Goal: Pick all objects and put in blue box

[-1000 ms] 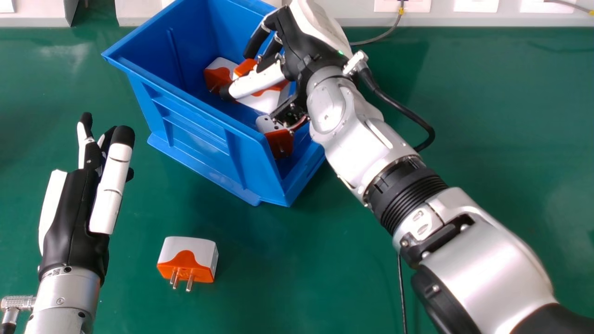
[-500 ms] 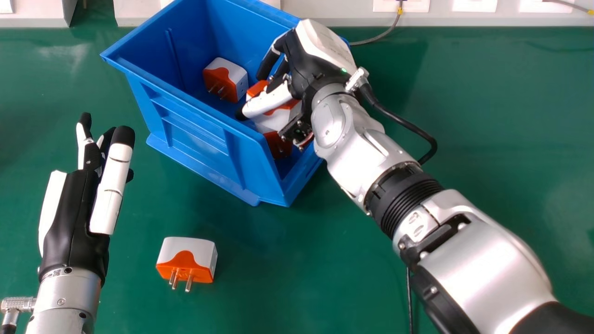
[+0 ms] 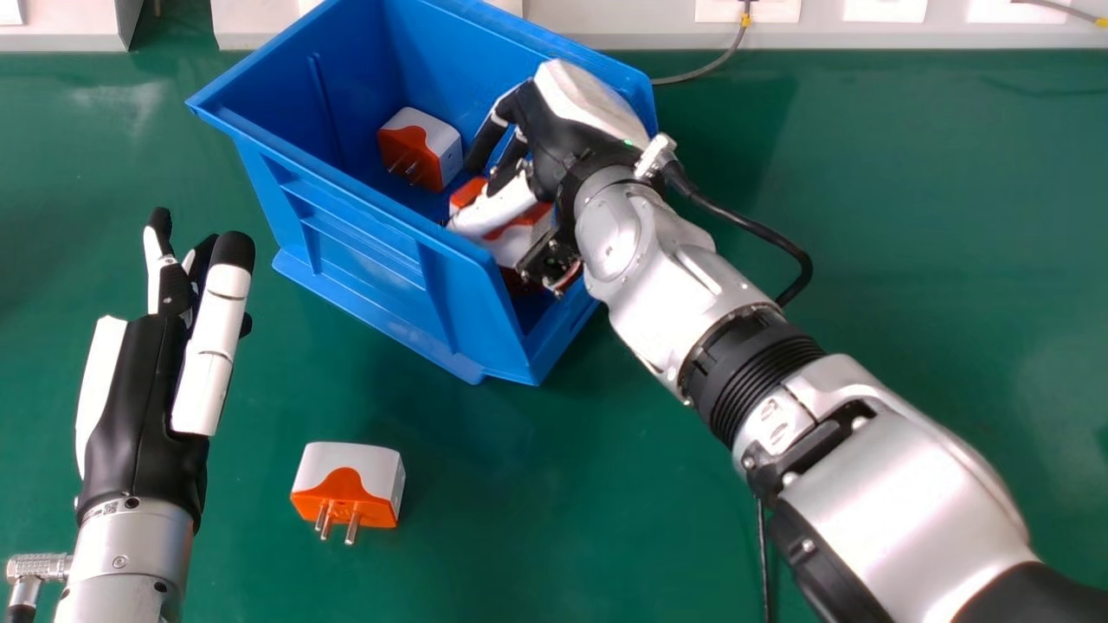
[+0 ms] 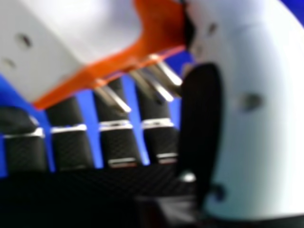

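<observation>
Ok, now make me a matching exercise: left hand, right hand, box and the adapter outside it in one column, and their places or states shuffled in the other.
Column one
1. Left hand
2. Right hand
3. Box
4. Outside adapter

Column two
A. Blue, with an inside adapter behind its walls
B. To the left of the box, fingers fairly straight
C. Lying on the green table, metal prongs showing
D. At the box's opening

Right pairs: 1-B, 2-D, 3-A, 4-C
</observation>
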Motion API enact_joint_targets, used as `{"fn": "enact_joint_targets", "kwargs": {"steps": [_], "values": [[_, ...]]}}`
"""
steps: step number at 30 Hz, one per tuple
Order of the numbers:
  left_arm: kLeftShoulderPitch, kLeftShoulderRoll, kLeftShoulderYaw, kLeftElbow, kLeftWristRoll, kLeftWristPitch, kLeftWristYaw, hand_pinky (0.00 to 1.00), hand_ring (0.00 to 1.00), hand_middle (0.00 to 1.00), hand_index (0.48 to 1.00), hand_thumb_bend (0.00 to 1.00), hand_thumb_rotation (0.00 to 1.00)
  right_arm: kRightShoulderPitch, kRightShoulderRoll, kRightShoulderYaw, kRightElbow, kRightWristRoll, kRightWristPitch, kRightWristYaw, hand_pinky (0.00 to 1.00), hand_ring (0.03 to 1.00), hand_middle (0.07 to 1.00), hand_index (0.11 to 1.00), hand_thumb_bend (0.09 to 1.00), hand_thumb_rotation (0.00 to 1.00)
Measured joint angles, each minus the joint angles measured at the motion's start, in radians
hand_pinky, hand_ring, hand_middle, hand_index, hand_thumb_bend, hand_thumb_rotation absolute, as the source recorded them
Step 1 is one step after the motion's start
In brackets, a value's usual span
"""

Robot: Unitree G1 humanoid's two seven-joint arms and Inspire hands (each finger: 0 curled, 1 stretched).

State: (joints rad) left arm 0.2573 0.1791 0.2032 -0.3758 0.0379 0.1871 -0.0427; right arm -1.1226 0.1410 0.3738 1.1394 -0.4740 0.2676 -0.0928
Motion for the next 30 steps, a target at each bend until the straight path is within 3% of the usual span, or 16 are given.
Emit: {"fn": "enact_joint_targets", "kwargs": {"steps": [2,3,5,8,16,30], "values": [[-0.002,-0.001,-0.001,0.001,0.001,0.000,0.000,0.87,0.97,0.97,0.989,0.62,1.00,0.000,-0.002,0.001,0.000,0.000,-0.002,0.003,0.58,0.682,0.797,0.794,0.594,0.38],[-0.004,-0.001,-0.001,0.002,0.001,0.000,0.001,0.87,0.97,0.97,0.989,0.62,1.00,0.000,-0.004,0.002,-0.001,-0.001,-0.003,0.004,0.58,0.682,0.797,0.794,0.594,0.38],[-0.008,-0.001,-0.001,0.005,0.002,0.000,0.001,0.87,0.97,0.97,0.989,0.63,1.00,0.000,-0.006,0.002,-0.003,-0.001,-0.005,0.003,0.71,0.830,0.896,0.870,0.610,0.49],[-0.014,-0.001,-0.001,0.009,0.002,0.000,0.001,0.87,0.97,0.97,0.989,0.63,1.00,0.000,-0.008,0.001,-0.010,-0.001,-0.008,0.002,0.80,0.925,0.958,0.918,0.620,0.56],[-0.025,-0.001,-0.001,0.021,0.001,0.000,0.001,0.87,0.97,0.97,0.990,0.63,1.00,0.000,-0.009,-0.001,-0.016,-0.002,-0.016,-0.002,0.87,0.983,0.995,0.951,0.621,0.60],[-0.031,-0.001,-0.003,0.036,0.005,-0.001,0.001,0.88,0.97,0.97,0.990,0.63,1.00,0.035,-0.023,-0.019,-0.171,0.007,0.025,0.001,0.87,0.982,1.000,0.958,0.568,0.60]]}}
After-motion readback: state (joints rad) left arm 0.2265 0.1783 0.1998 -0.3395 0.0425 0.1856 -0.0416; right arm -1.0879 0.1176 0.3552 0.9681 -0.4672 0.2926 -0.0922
